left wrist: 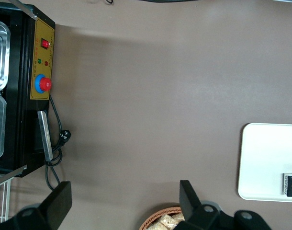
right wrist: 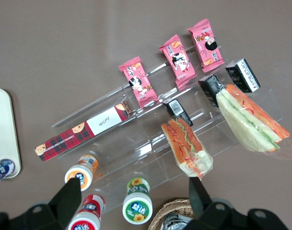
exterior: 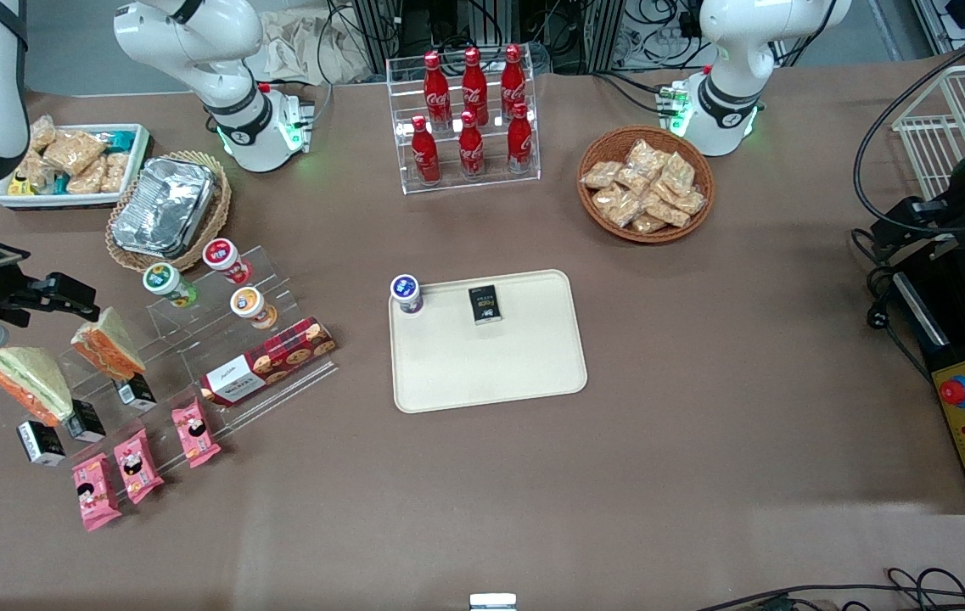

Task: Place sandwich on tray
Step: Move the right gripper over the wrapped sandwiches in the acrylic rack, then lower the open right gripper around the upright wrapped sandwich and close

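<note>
The right arm comes in at the working arm's end of the table, its black and white forearm sloping down to a dark wrist. The gripper (exterior: 79, 297) is held above the table, clear of everything, closing on nothing. In the right wrist view its two black fingers (right wrist: 69, 199) stand wide apart, pointing down at the surface below, with open space between them. Wrist is about level, gripper (right wrist: 134, 196) touching nothing at all.
</note>
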`<action>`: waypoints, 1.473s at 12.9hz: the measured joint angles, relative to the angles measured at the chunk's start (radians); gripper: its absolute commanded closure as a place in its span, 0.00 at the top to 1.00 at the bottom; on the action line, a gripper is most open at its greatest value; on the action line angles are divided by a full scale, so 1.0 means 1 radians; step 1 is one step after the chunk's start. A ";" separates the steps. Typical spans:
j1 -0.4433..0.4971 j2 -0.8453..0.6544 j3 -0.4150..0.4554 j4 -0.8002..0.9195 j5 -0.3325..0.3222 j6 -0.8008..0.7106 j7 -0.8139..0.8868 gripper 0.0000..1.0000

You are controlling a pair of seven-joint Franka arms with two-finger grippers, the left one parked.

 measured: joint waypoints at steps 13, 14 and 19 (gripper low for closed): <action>-0.002 -0.004 -0.001 0.000 0.001 -0.006 -0.008 1.00; -0.010 -0.004 -0.001 0.000 0.001 -0.005 -0.035 1.00; -0.100 -0.003 -0.006 0.000 0.001 0.026 -0.182 1.00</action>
